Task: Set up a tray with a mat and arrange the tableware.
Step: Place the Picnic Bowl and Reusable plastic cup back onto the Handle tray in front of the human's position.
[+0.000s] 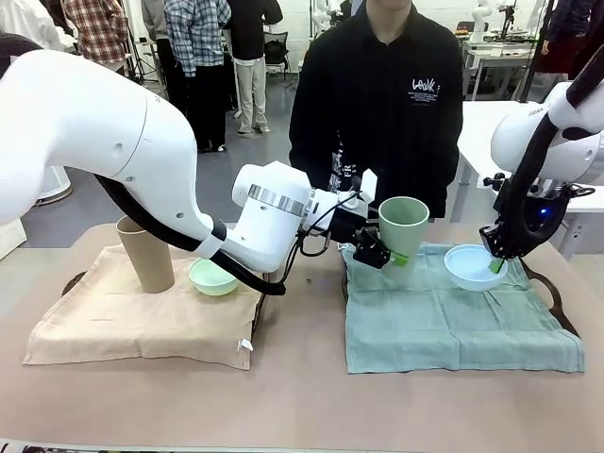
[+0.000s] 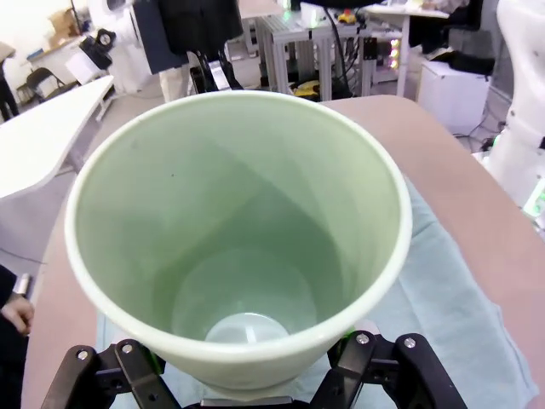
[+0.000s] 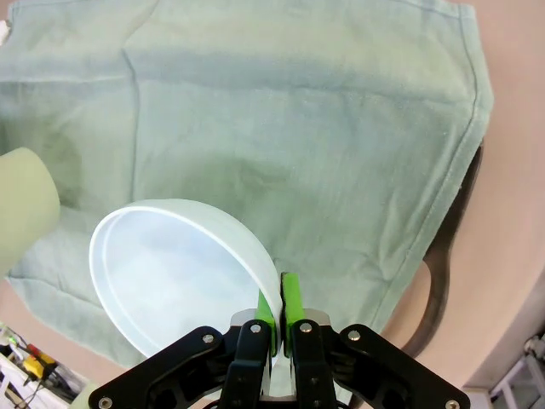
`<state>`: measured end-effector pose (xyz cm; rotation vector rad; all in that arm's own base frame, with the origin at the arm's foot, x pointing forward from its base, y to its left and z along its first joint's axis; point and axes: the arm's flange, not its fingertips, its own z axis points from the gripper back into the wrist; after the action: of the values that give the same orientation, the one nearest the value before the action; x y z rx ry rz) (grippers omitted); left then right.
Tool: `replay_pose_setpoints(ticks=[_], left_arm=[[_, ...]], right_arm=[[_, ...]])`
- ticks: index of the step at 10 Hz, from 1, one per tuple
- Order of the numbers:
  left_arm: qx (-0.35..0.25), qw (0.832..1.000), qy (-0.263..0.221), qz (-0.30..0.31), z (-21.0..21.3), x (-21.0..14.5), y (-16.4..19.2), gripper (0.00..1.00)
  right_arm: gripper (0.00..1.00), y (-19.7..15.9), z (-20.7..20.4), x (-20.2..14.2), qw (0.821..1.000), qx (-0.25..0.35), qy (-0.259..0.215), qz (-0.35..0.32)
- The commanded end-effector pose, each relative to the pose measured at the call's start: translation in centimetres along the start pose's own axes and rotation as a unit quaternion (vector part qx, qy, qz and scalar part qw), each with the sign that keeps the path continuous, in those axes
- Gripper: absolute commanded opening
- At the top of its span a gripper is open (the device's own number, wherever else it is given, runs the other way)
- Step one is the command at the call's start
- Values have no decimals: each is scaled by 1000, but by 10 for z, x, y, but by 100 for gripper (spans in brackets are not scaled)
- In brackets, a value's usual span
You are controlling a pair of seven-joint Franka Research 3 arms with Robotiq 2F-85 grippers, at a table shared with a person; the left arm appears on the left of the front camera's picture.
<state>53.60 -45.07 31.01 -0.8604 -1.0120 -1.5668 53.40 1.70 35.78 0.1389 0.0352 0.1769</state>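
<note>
Fingers (image 3: 292,300) astride light blue bowl (image 3: 170,273) rim, over green mat (image 3: 341,153).

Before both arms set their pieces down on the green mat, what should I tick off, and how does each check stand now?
1. Left gripper holds the pale green cup: ok, jaws clamp its base.
2. Right gripper holds the light blue bowl: ok, pads pinch the rim.
3. Green mat bare below both pieces: ok.
4. Cup upright: ok, it stands upright in the grip.
5. Bowl level: ok, about level.
6. Tan cup and mint bowl on the beige mat: ok.
</note>
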Motion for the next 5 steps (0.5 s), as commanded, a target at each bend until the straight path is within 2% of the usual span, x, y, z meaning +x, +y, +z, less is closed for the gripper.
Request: replay_pose_setpoints(ticks=[1, 3, 5], left_arm=[[12, 999, -38, -21, 1, -12, 2, 84], [16, 999, -39, -12, 2, -21, 4, 84], [11, 999, -28, 29, 0, -29, 5, 84]], right_arm=[[4, -8, -12, 5, 1000, 21, 1, 2], [4, -10, -18, 9, 1000, 23, 4, 1], [4, -12, -22, 11, 1000, 22, 6, -3]])
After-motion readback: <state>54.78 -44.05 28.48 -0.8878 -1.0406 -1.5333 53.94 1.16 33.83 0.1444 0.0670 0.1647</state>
